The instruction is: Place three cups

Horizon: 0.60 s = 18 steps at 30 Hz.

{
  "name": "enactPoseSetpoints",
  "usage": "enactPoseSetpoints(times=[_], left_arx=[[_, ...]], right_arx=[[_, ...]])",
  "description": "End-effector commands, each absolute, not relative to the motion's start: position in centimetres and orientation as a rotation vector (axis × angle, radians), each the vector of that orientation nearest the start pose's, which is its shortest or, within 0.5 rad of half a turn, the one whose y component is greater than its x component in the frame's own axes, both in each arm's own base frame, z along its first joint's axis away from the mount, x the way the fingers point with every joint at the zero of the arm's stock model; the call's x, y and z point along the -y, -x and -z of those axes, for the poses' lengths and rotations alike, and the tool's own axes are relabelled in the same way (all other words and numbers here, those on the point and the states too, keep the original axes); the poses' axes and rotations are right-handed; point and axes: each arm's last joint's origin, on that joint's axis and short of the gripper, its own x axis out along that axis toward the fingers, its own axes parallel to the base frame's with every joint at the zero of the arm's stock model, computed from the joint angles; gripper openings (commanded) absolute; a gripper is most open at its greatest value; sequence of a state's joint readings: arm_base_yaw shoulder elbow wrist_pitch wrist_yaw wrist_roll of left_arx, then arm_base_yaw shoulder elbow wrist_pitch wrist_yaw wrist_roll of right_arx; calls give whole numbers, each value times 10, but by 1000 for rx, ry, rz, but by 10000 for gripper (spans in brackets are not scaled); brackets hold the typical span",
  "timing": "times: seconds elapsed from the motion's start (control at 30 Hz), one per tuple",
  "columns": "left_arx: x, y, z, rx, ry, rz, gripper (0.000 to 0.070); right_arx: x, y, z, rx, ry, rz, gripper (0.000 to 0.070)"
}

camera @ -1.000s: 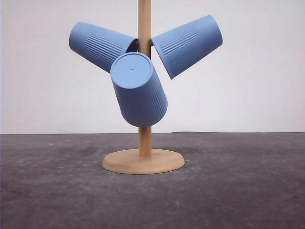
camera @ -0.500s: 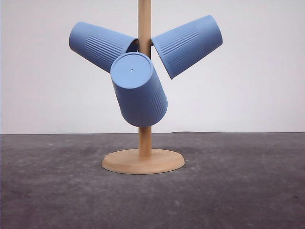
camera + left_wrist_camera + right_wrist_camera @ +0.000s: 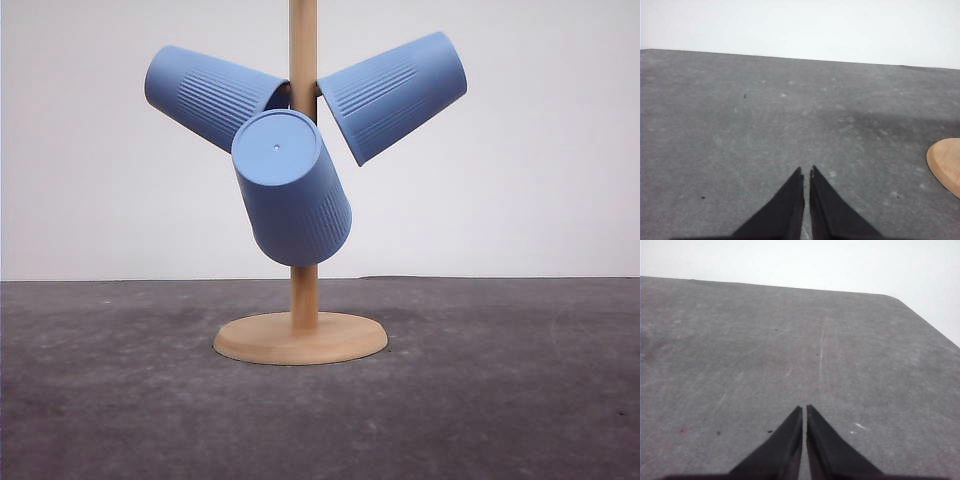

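Note:
Three light-blue ribbed cups hang mouth-inward on a wooden stand in the front view. One cup [image 3: 212,95] points up-left, one cup [image 3: 395,93] points up-right, and one cup [image 3: 290,190] leans toward the camera, its flat base facing me. The stand has a pole [image 3: 303,290] and a round base [image 3: 300,338]. My left gripper [image 3: 806,172] is shut with nothing between its fingers, low over the grey table, the stand's base edge [image 3: 946,164] off to one side. My right gripper [image 3: 804,409] is also shut and holds nothing, above bare table.
The dark grey tabletop [image 3: 500,400] spreads around the stand. A white wall stands behind it. A rounded table corner [image 3: 897,299] shows in the right wrist view.

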<state>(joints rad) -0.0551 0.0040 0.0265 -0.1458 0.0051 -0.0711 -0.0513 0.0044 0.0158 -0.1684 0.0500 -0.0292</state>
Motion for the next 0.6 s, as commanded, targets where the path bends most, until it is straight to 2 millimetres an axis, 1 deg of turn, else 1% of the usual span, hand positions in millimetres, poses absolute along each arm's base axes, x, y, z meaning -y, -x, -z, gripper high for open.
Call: enactPoseSetpoints(times=[0.0,0.57], left_arx=[[6,-96,-154,-128,72,58,0],[6,-96,-154,-128,72,58,0]], right_arx=[[6,-96,-152,-149,19,100,12],[6,-96,-152,-149,19,100,13]])
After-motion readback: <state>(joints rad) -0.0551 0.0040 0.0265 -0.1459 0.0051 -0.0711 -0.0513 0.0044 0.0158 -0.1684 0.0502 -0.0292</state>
